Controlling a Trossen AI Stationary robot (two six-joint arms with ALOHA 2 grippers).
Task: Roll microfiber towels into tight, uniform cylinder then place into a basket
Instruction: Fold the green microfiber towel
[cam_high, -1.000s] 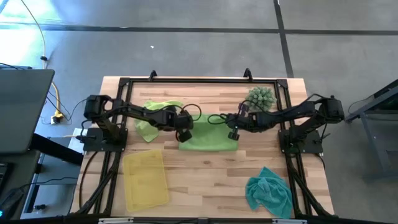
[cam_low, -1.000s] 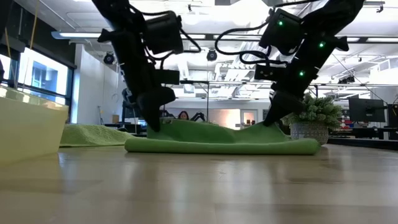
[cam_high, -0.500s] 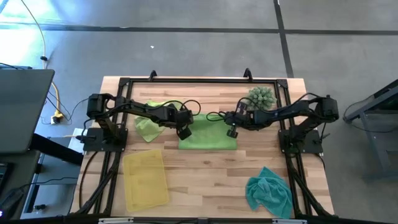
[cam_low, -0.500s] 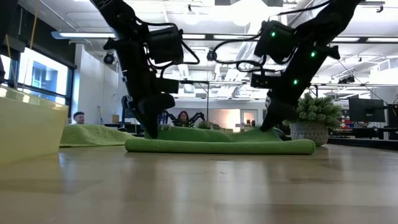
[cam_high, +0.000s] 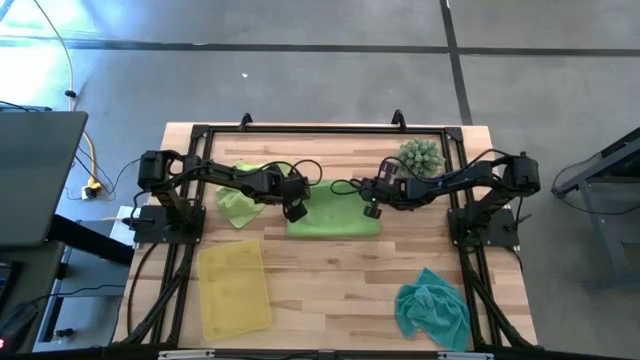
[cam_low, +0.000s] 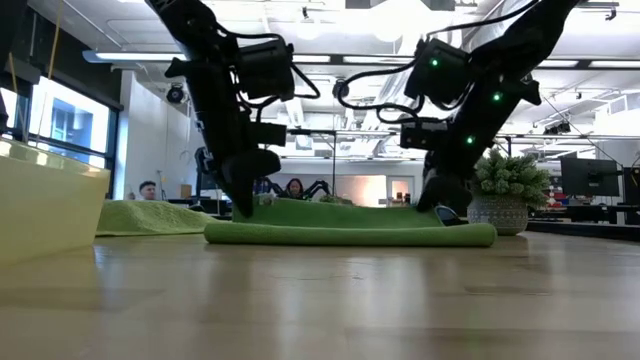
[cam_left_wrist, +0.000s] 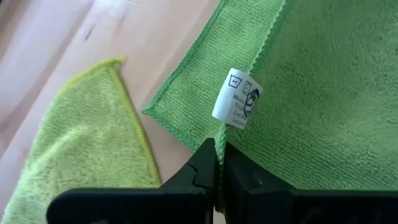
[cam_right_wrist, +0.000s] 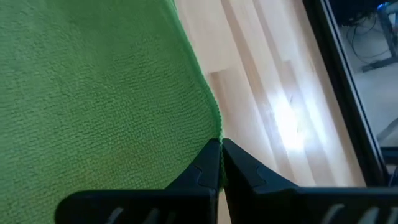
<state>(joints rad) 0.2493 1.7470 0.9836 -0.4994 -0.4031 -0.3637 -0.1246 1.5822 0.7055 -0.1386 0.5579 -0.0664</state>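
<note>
Nearest the front edge of the worktop (cam_high: 330, 290), the yellow basket (cam_high: 235, 288) lies at the left and a crumpled teal towel (cam_high: 432, 310) at the right, well apart from each other. Further back, in the middle of the worktop, a lime green towel (cam_high: 333, 222) lies spread, its near edge rolled into a low ridge (cam_low: 350, 235) as the low view shows. The left claw (cam_left_wrist: 219, 163) is pinched tight on the left edge of this towel, just below a white care label (cam_left_wrist: 237, 98); the right claw (cam_right_wrist: 220, 152) is likewise closed tight on the towel's right edge, with bare wood beside it. Just left of the spread towel, behind the left arm, a second lime green towel (cam_high: 240, 200) lies loosely bunched. A spiky green plant (cam_high: 420, 156) in a pot stands near the back right, close behind the right arm. Beyond the worktop, people (cam_low: 148, 190) sit far off in the room.
</note>
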